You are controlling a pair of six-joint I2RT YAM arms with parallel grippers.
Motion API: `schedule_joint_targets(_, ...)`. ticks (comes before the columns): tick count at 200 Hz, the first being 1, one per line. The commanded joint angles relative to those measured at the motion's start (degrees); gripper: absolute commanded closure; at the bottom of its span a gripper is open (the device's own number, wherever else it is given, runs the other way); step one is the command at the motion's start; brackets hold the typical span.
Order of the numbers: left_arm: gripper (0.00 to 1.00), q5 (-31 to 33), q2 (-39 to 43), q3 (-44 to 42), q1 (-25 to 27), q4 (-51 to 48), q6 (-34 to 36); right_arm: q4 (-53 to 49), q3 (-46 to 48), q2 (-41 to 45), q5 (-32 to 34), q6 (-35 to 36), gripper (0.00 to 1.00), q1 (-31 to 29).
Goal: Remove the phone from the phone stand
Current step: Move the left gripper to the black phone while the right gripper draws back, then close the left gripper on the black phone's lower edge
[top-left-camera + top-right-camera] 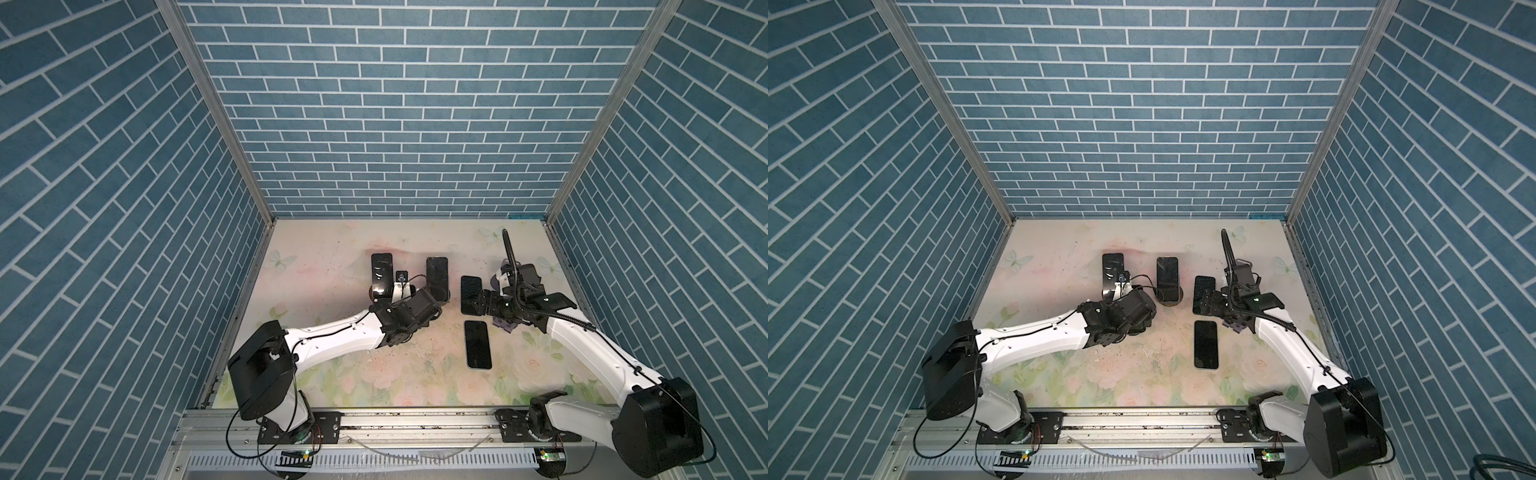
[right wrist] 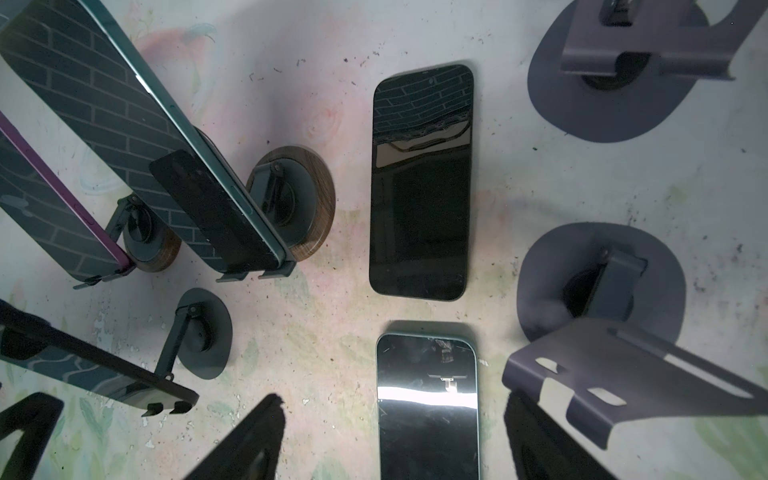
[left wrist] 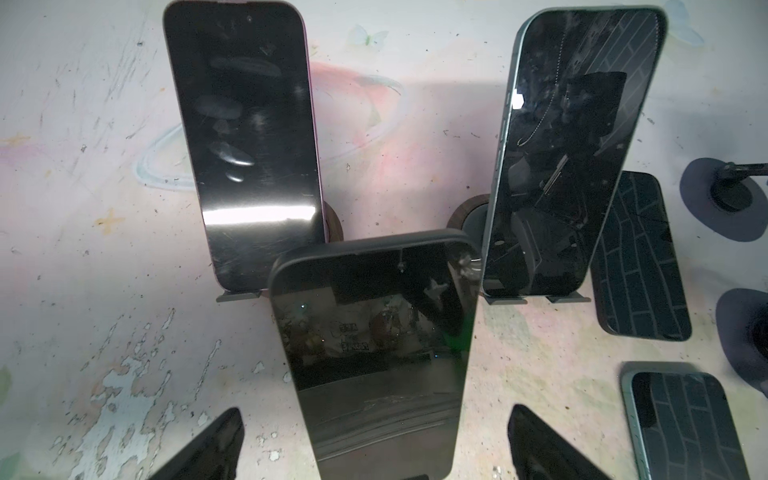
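Our left gripper (image 3: 374, 411), wide open and empty, has the phone (image 3: 374, 324) at twelve o'clock, its length running ahead

My left arm (image 1: 332, 338) and right arm (image 1: 590, 353) were white-shelled, small dark screws dotted along them, boxy black housings at shoulders and wrists, thin black cables looped outside, a ribbed black conduit (image 1: 508, 253) on my right, fingertips (image 3: 208, 449) matte black wedges.
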State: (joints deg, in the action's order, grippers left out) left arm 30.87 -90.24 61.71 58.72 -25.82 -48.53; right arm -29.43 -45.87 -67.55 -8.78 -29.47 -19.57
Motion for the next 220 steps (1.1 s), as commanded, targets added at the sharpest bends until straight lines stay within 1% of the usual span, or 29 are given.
schedule_joint_targets(1,0.0,1.4,-1.3,1.1,0.3,-1.8,-1.7,0.2,1.8,0.9,0.4,2.1,0.15,-0.3)
schedule_joint_targets(66,0.0,0.4,-5.6,2.7,0.3,-0.3,-1.3,0.4,2.4,1.1,0.2,2.2,0.15,-0.2)
schedule_joint_targets(119,0.02,1.4,-7.1,2.4,0.3,1.1,-1.1,-0.1,2.3,1.5,0.4,2.3,0.15,-0.2)
schedule_joint_targets(178,0.1,2.0,-8.4,2.0,0.3,1.6,-1.3,-0.3,2.1,1.0,0.3,2.3,0.16,-0.3)
schedule_joint_targets(197,0.16,2.4,-8.1,1.7,0.3,1.5,-1.3,-0.2,2.1,1.0,0.2,2.2,0.16,-0.3)
schedule_joint_targets(220,0.25,2.7,-7.5,1.3,0.3,1.7,-1.1,-0.1,2.3,1.0,0.2,2.1,0.16,-0.3)
